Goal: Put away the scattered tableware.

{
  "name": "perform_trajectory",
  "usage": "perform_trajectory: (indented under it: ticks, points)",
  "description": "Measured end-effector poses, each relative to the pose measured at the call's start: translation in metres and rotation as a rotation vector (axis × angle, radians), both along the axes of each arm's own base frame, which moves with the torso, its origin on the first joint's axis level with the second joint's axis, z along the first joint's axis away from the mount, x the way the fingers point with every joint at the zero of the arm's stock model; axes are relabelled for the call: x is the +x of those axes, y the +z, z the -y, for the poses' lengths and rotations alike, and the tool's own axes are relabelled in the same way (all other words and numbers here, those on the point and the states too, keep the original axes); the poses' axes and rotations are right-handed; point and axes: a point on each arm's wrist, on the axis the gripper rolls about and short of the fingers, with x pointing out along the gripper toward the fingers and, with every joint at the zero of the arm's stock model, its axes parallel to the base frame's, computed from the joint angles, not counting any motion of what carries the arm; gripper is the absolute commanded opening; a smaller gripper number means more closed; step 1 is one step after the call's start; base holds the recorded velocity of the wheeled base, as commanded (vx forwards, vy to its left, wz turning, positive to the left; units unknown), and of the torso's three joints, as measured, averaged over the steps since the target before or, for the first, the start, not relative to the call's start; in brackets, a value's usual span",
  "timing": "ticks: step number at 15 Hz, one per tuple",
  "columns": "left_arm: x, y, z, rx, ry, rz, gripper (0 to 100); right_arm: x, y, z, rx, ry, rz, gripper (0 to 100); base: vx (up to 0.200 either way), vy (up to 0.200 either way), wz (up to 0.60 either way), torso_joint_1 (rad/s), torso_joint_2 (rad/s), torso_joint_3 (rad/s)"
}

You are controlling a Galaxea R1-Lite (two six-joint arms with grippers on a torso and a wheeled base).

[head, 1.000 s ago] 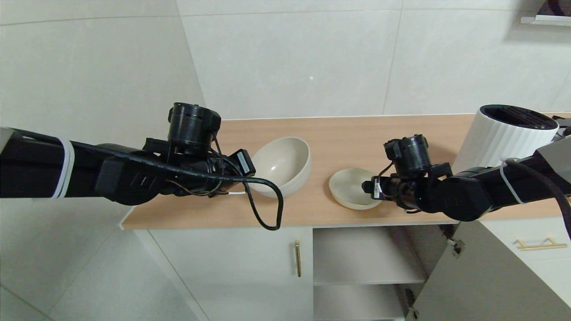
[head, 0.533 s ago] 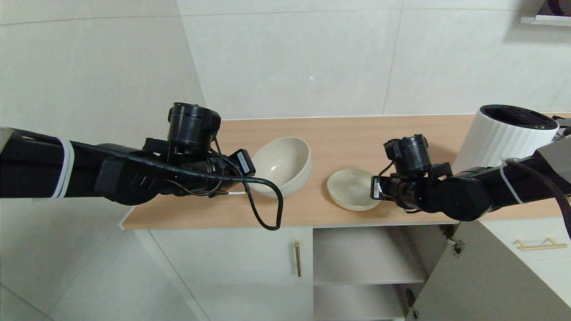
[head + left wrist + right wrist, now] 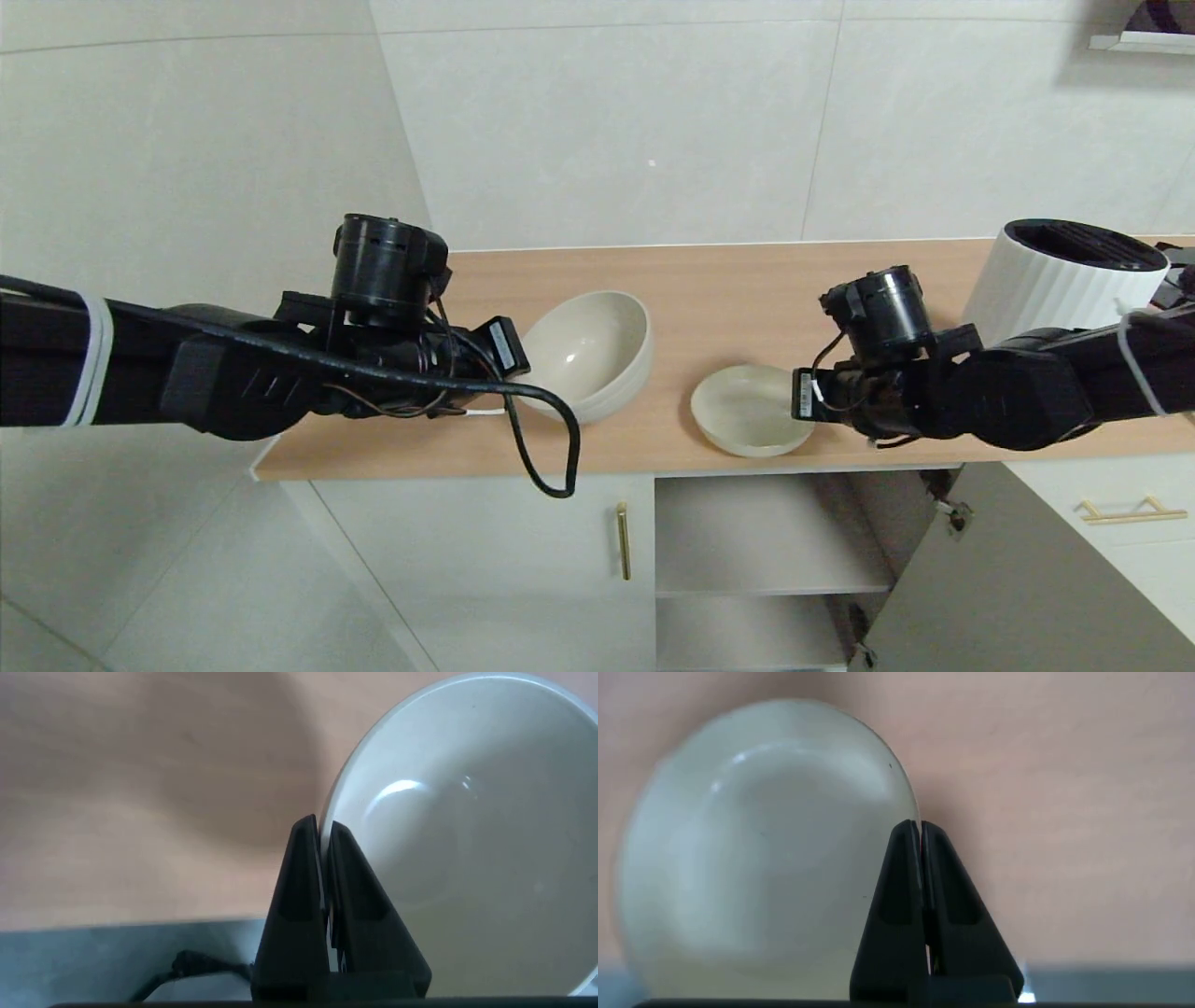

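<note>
On the left end of the light wooden worktop [image 3: 728,280], my left tool [image 3: 322,826] is clamped on the rim of the large cream ceramic bowl [image 3: 597,341], one finger inside the rim and one outside. The bowl is tipped up on its side, its opening turned towards the left arm; I cannot tell whether its underside touches the wood. A black cable loop [image 3: 551,448] hangs from that arm in front of the worktop's front edge, just beside the bowl.

Right of the bowl, apart from it and close to the front edge, sits the small shallow pale-green dish [image 3: 742,406]. My right tool [image 3: 921,826] is closed thin on its rim at the side facing the right arm.

Further right, a tall white ribbed cylinder with a dark slotted top [image 3: 1046,289] stands on the worktop just behind the right arm.

Below the dish, the white cabinet compartment [image 3: 747,532] is open, with a shelf across it. Its grey door [image 3: 1008,579] swings out under the right arm. A brass bar handle [image 3: 622,539] marks the shut door to the left of the opening. Pale tiles [image 3: 607,121] back the worktop.
</note>
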Motion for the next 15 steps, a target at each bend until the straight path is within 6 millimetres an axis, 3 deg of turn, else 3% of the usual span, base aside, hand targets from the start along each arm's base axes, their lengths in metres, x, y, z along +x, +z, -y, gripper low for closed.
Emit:
perform_trajectory:
  ticks: [7,11,15]
  points:
    - [-0.049,0.015,-0.017,-0.02,-0.126,0.016,0,-0.074,0.066,0.032,0.152,0.16,-0.075,0,0.0,0.0,0.0,0.0,0.0,0.0]
    - [-0.068,0.021,-0.025,-0.02,-0.129,0.036,0,-0.107,0.077,0.046,0.162,0.23,-0.1,0,0.0,0.0,0.0,0.0,0.0,0.0]
    - [-0.072,0.021,-0.025,-0.021,-0.135,0.037,0,-0.116,0.076,0.051,0.134,0.256,-0.095,0,-0.05,0.0,0.0,-0.002,0.0,0.002]
